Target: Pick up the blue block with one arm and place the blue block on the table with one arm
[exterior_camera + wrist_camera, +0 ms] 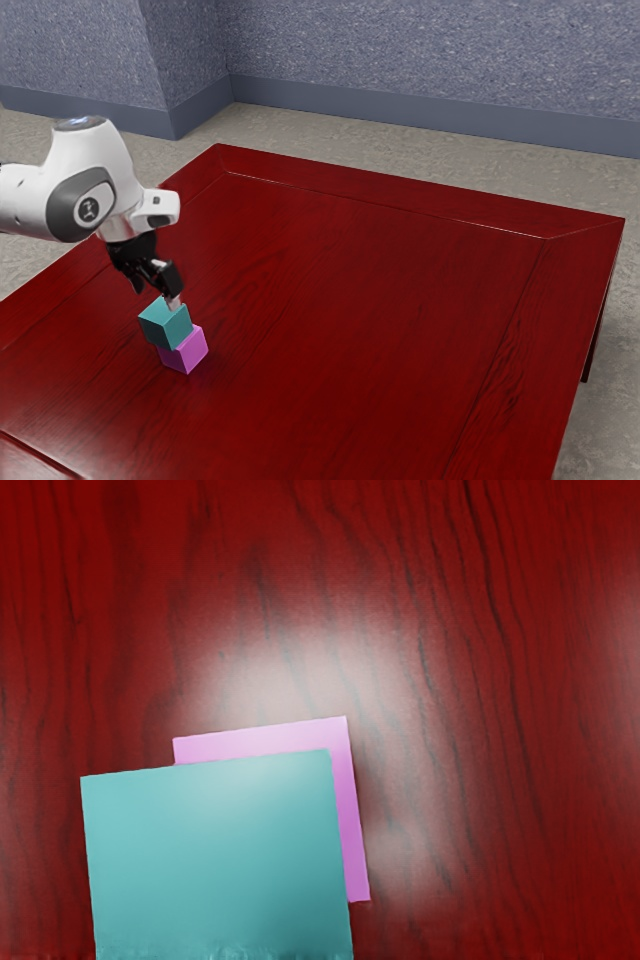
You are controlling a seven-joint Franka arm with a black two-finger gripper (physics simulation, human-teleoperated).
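Observation:
The black gripper (172, 300) is low over the table in the exterior view, its lower end at the top of the blue block, by the edge away from the camera. This teal-blue block (163, 325) rests on a pink block (187, 352), offset from it so that part of the pink one shows. From above, in the wrist view, the blue block (215, 855) covers most of the pink block (355, 830), which shows along two sides. Whether the blue block is held cannot be told.
The dark red wooden table (380, 300) extends from the blocks toward the exterior view's right, with a raised border along its edges. Behind it are a grey floor (400, 150) and a blue-grey wall (430, 50).

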